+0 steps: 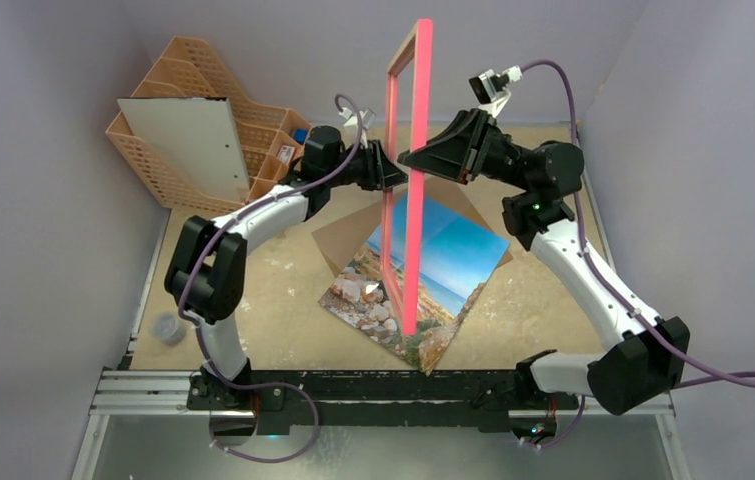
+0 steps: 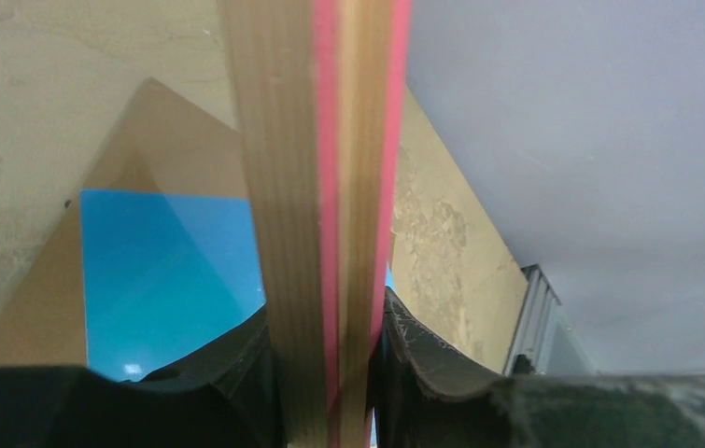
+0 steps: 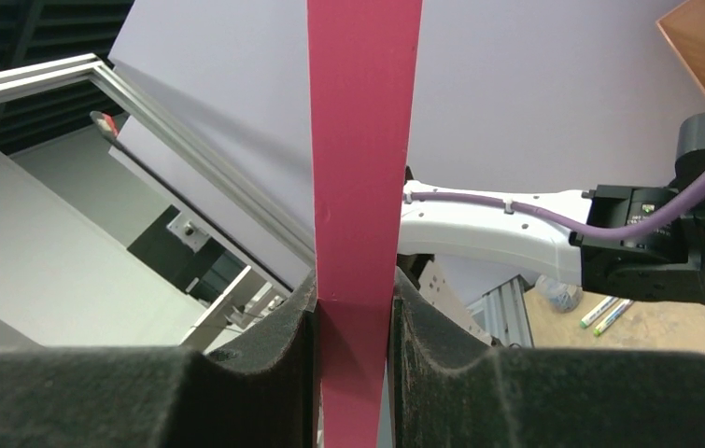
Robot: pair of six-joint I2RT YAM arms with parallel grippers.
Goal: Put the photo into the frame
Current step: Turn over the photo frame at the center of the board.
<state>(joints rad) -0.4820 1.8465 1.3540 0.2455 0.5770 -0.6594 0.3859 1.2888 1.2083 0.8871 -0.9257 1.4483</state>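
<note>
Holding the frame (image 1: 416, 230) upright, I have the left claw (image 1: 389, 168) and right claw (image 1: 411, 157) each clamped on opposite sides, so I can turn it over the photo (image 1: 458, 250), flat on the bench (image 1: 273, 300) below both claws.

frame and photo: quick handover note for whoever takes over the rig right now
Left gripper: shut on the frame.
Right gripper: shut on the frame's pink rail.
Frame: held upright on edge between both arms, above the photo. Whether its lower edge touches the photo cannot be told.
Photo: flat, face up, partly over the brown backing board on the table.
Done: both arms grip the frame.
Left: the photo is not yet in the frame.
</note>
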